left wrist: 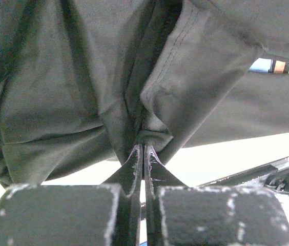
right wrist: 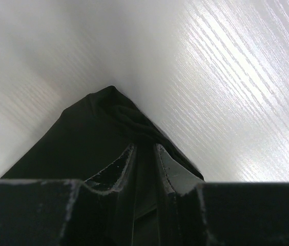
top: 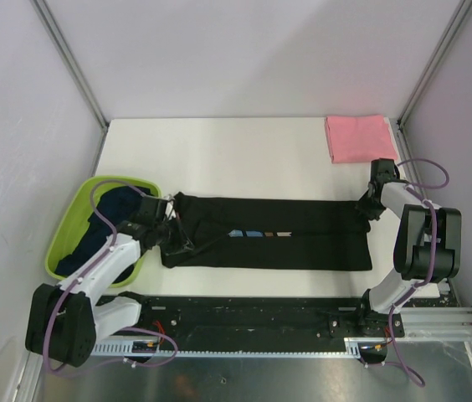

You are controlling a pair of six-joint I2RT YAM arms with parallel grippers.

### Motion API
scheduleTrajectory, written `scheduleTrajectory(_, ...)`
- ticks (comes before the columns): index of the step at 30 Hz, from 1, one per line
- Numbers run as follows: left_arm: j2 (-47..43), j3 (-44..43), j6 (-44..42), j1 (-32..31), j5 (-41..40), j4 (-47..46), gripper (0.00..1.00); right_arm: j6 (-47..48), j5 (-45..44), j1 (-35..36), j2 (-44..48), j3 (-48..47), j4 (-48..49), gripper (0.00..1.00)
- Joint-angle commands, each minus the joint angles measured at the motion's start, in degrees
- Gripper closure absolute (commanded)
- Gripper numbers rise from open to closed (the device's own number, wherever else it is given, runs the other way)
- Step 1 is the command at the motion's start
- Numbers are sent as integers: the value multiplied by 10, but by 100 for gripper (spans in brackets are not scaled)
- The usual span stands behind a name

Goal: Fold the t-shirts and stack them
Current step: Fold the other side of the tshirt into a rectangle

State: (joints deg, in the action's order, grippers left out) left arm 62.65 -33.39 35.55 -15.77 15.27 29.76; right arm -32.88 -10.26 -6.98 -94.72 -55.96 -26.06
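A black t-shirt lies folded into a long band across the middle of the white table, with a strip of its blue, brown and white print showing. My left gripper is shut on its left end. In the left wrist view the closed tips pinch a bunched fold of the cloth, which hangs lifted off the table. My right gripper is shut on the right end, and black cloth fills the narrow gap between its jaws. A folded pink t-shirt lies at the back right.
A lime-green basin stands at the left edge beside my left arm, with dark navy t-shirts inside. Grey walls close in the table on three sides. A black rail runs along the near edge.
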Motion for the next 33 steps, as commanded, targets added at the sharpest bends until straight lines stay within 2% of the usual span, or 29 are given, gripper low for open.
scheduleTrajectory(1,10,6,-3,-9,9,4,100,5,-18,-4,0,-20,-5,77)
scheduleTrajectory(5,39,18,12,-11,13,2,98,6,-15,-7,5,-25,-10,77)
scheduleTrajectory(9,28,4,6,-12,14,3,61,9,-4,-7,22,-33,-14,75)
scheduleTrajectory(12,4,-31,-9,-12,20,9,51,10,4,-6,37,-41,-20,74)
scheduleTrajectory(15,-8,-75,-23,-12,25,15,50,12,10,-2,56,-48,-28,74)
scheduleTrajectory(18,9,-110,-38,-12,20,15,56,13,11,6,78,-50,-38,74)
scheduleTrajectory(23,83,-149,-55,-13,-9,15,60,12,12,19,110,-50,-53,74)
scheduleTrajectory(28,168,-185,-68,-17,-43,12,60,6,17,34,138,-50,-62,74)
scheduleTrajectory(33,216,-200,-70,-21,-51,0,58,1,15,52,150,-50,-69,74)
